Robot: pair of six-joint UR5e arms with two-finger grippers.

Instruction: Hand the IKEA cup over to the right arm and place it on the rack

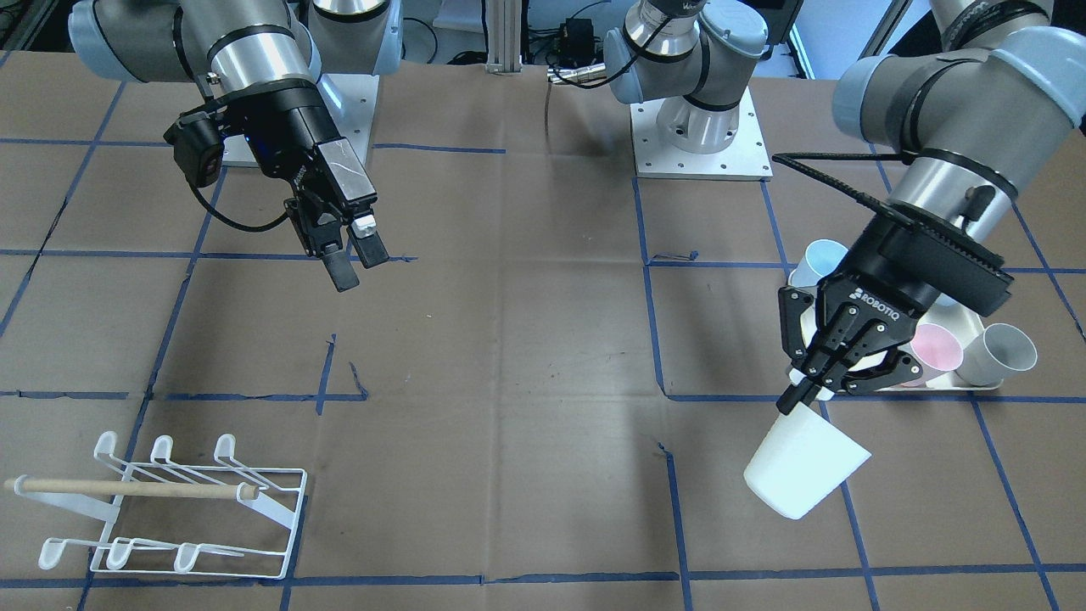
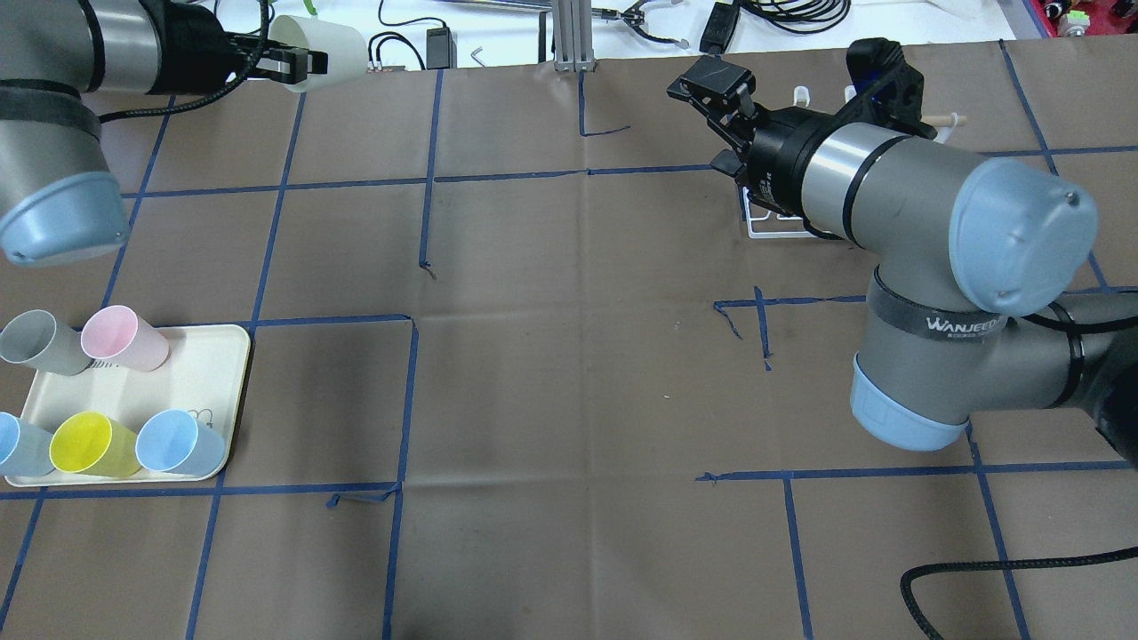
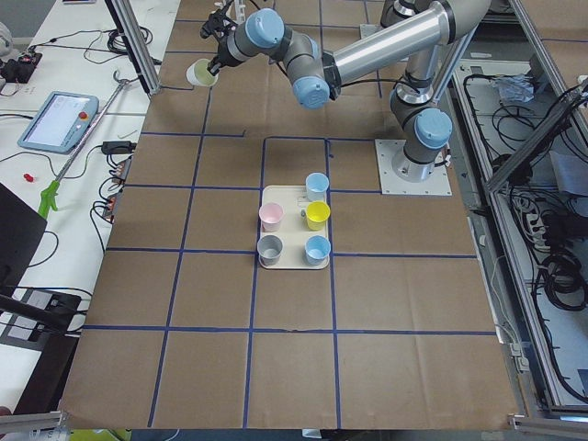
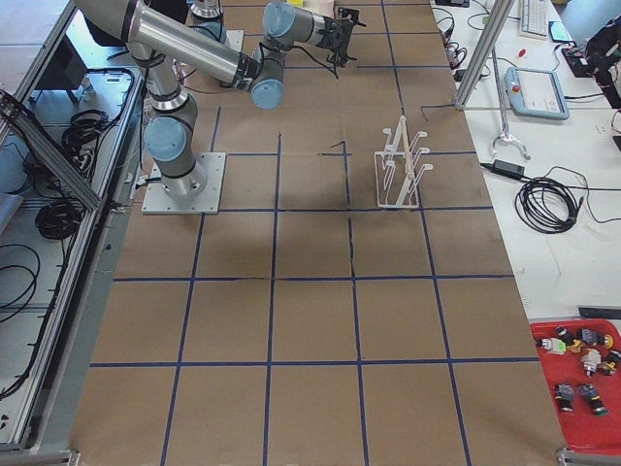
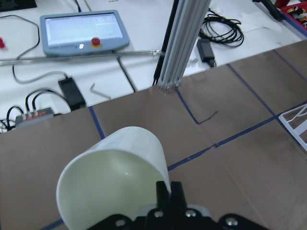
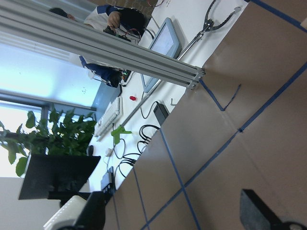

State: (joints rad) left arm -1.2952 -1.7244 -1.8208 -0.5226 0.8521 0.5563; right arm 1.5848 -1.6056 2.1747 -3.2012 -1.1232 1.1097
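A white cup [image 1: 806,467] is held off the counter [image 1: 509,339] by the left tool [image 1: 797,403], which is pinched narrowly on the cup's rim, one finger inside the mouth and one outside. The cup lies tilted on its side, its open mouth towards the tool. It hangs on the robot's left side, out towards the far edge of the counter from the robot's base. Just behind it, nearer the base, a cream tray [image 2: 200,373] carries five more cups standing upright: one grey [image 2: 36,342], one pink [image 2: 124,338], one yellow [image 2: 89,444] and two pale blue [image 2: 182,444]. The right arm [image 2: 889,191] reaches out over the other half of the counter, well apart from the cup. The right tool [image 1: 356,261] is spread wide and holds nothing; it points down at an angle above bare brown paper. The rack [image 1: 273,510], white wire with looped prongs and a wooden dowel [image 1: 127,488] across it, stands at the far edge on the robot's right, beyond the right tool. Blue tape lines [image 1: 653,339] divide the brown counter into squares.
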